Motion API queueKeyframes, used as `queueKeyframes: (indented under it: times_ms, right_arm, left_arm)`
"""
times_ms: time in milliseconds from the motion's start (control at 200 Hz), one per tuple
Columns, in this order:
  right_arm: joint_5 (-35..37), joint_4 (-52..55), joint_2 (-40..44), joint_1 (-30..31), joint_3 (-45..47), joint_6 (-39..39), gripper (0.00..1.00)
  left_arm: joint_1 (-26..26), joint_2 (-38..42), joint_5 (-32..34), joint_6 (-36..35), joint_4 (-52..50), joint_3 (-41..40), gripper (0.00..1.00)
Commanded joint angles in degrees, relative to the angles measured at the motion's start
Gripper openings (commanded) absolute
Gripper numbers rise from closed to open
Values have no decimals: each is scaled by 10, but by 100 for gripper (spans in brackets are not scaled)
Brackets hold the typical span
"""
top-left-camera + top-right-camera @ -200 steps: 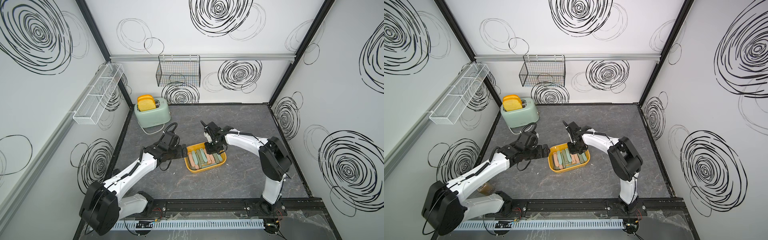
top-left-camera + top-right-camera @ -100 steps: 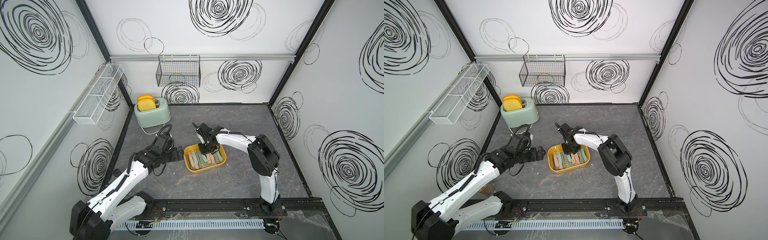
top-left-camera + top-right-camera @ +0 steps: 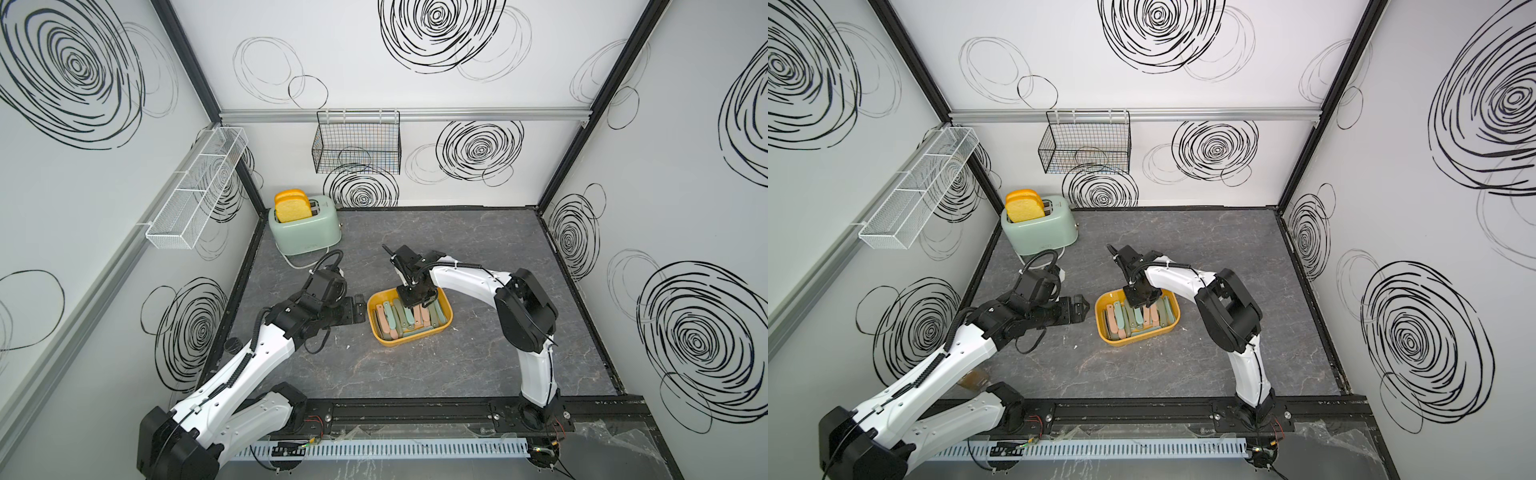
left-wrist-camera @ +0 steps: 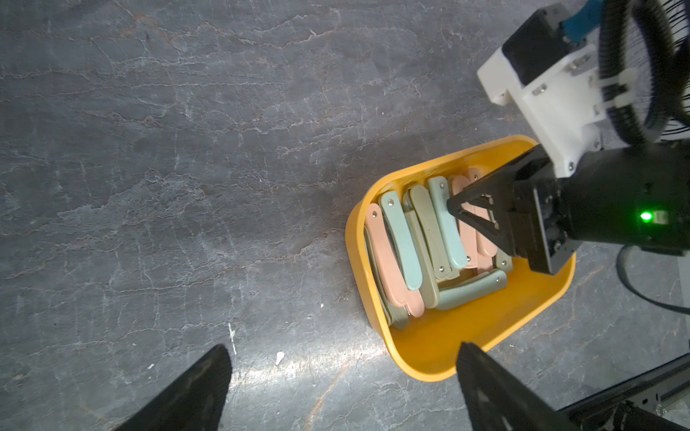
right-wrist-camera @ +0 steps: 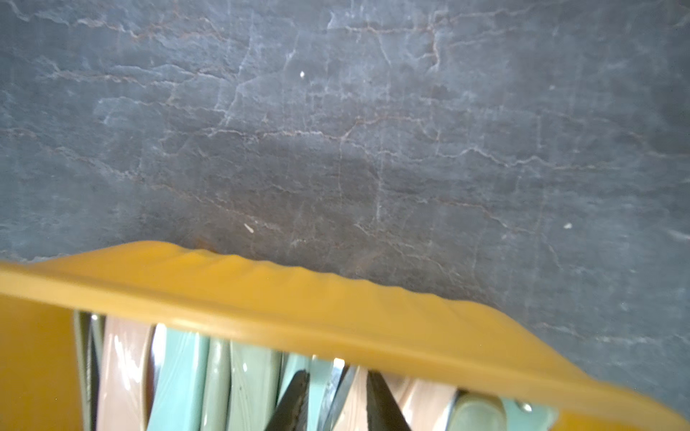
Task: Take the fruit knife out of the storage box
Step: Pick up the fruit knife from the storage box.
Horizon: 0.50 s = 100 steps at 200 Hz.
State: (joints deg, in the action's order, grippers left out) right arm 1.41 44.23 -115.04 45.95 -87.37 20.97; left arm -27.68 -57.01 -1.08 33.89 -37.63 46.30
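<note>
I am holding the right gripper tip-down inside the storage box. Its jaws are standing narrow astride the edge of one folded fruit knife, and I cannot tell whether they are actually pinching it. To do this well, I am planning to squeeze across the handle's flat sides and lift straight up, slowly, so the neighbouring pink, teal and olive knives are not dragged along. The left gripper is hovering just beside the box, jaws wide, ready to steady its wall. The box is sitting mid-tabletop. I am finding no readable brand or lettering; any marks on the toaster are too small.
</note>
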Motion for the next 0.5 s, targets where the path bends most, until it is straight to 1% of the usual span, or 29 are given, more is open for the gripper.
queueKeyframes:
  times_ms: [0,290,495]
  right_arm:
    - [16,38,22,4,-7,4,30]
    - [7,32,3,5,18,7,30]
    - [7,25,-15,5,26,2,33]
  left_arm:
    - [3,7,-3,1,9,-12,98]
    - [2,7,-7,0,8,-17,98]
    - [2,17,-12,7,9,-33,98]
